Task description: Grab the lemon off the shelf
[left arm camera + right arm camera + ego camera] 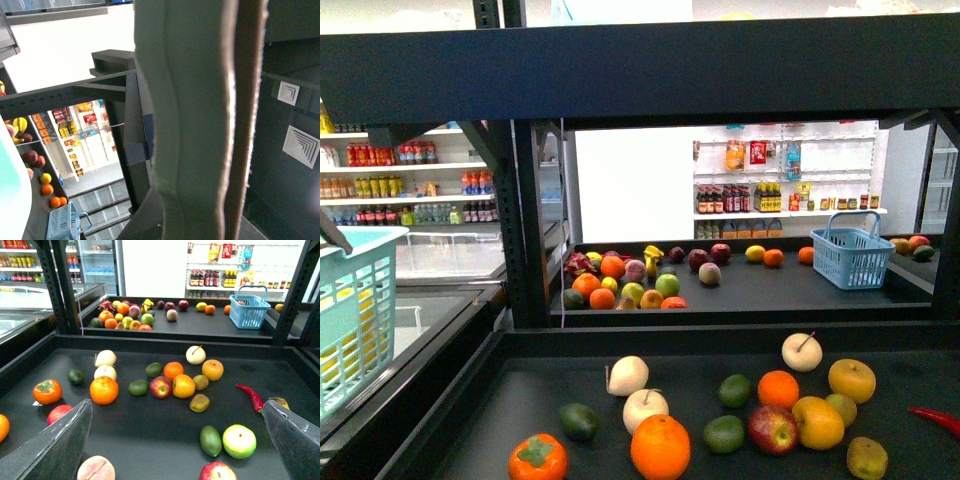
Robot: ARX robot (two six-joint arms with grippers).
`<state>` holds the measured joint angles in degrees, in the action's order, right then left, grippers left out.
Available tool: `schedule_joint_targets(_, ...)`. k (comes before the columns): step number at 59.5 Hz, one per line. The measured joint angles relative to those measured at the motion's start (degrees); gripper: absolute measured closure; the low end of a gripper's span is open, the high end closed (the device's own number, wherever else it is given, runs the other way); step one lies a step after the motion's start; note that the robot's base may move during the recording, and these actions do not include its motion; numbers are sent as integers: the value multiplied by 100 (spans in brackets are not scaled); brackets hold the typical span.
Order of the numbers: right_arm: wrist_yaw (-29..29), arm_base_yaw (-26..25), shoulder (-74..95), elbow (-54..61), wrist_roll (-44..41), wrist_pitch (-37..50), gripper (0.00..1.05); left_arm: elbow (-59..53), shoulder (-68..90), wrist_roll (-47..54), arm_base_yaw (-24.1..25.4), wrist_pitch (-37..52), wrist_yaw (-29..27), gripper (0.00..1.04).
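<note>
My right gripper (175, 440) hangs wide open, empty, over the shelf (150, 440), lemon (183, 386) mid-tier; left unreadable.

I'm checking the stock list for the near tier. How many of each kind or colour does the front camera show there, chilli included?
Pale white fruits: 3
Green fruits: 3
Oranges: 2
Persimmon: 1
Red apple: 1
Lemon: 1
Golden-yellow apple: 1
Olive-brown fruits: 2
Red chilli: 1
Total: 15
</note>
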<state>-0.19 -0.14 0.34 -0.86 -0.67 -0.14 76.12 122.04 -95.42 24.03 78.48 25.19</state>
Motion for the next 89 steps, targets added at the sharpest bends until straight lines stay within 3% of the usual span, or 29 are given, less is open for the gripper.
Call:
schedule_joint_targets(55, 2, 0, -2, 0, 0, 0, 2, 57, 664, -354, 166, 118, 127, 97)
schedule_joint_targets(65, 2, 0, -2, 0, 0, 0, 2, 57, 662, -319, 201, 166, 361, 71)
schedule_joint_targets(80, 0, 0, -2, 0, 0, 0, 2, 57, 656, -326, 201, 170, 275, 29)
schedule_joint_targets(86, 2, 0, -2, 0, 0, 0, 2, -286, 404, 308, 369, -28, 863, 9)
schedule_joint_targets(89, 9, 0, -2, 0, 0, 0, 2, -358, 317, 533, 407, -76, 922, 6)
